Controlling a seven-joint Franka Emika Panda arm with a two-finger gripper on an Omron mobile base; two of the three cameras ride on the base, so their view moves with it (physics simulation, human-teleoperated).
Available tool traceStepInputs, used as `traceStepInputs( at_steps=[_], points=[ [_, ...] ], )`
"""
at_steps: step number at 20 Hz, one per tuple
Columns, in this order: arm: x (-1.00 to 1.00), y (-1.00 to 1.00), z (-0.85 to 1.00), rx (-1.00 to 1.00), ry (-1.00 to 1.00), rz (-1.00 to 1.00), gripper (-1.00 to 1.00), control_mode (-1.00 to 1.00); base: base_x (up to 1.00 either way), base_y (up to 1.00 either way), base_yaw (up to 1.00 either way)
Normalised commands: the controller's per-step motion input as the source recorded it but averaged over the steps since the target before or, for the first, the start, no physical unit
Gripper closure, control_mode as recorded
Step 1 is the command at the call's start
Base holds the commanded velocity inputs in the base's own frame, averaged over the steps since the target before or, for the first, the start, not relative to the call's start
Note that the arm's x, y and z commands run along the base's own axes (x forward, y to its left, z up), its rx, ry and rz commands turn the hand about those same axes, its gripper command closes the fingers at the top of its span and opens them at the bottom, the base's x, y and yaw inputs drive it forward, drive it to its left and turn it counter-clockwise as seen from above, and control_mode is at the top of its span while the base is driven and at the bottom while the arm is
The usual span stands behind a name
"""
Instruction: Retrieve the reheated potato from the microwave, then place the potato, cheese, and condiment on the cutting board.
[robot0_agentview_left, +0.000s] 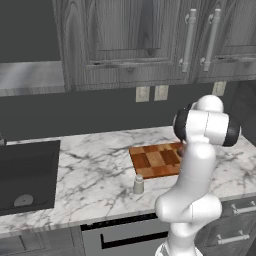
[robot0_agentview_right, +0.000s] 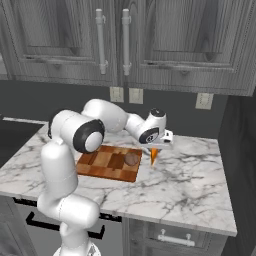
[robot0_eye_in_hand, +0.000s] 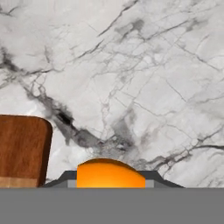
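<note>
The gripper (robot0_agentview_right: 153, 156) is clamped on the orange cheese (robot0_agentview_right: 153, 155) just right of the cutting board (robot0_agentview_right: 100, 165), where the potato (robot0_agentview_right: 131, 158) sits (fingers mostly hidden); the condiment (robot0_agentview_left: 138, 184) stands near the board.

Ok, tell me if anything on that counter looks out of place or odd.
Nothing spilled or damaged. The potato sits on the cutting board. The shaker bottle stands upright on the marble just off the board's front corner, not on it yet. The claw is shut on an orange wedge, the cheese, beside the board's right edge.
</note>
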Motion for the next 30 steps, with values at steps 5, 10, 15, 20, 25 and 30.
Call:
traceStepInputs(
  at_steps=[5,10,15,20,25,30],
  points=[
    [-0.31,0.29,0.31,0.00,0.00,0.00,1.00,-1.00,0.00,0.00,0.00],
    [-0.40,0.40,0.24,0.00,0.00,0.00,1.00,-1.00,0.00,0.00,0.00],
    [-0.39,0.40,0.32,0.00,0.01,0.00,1.00,-1.00,0.00,0.00,0.00],
    [-0.34,0.46,0.35,0.00,0.01,0.00,1.00,-1.00,0.00,0.00,0.00],
    [-0.23,0.64,0.09,0.00,0.00,-0.01,1.00,-1.00,0.00,0.00,0.00],
    [-0.04,0.67,0.00,-0.04,0.00,0.00,1.00,-1.00,0.00,0.00,0.00]
  ],
)
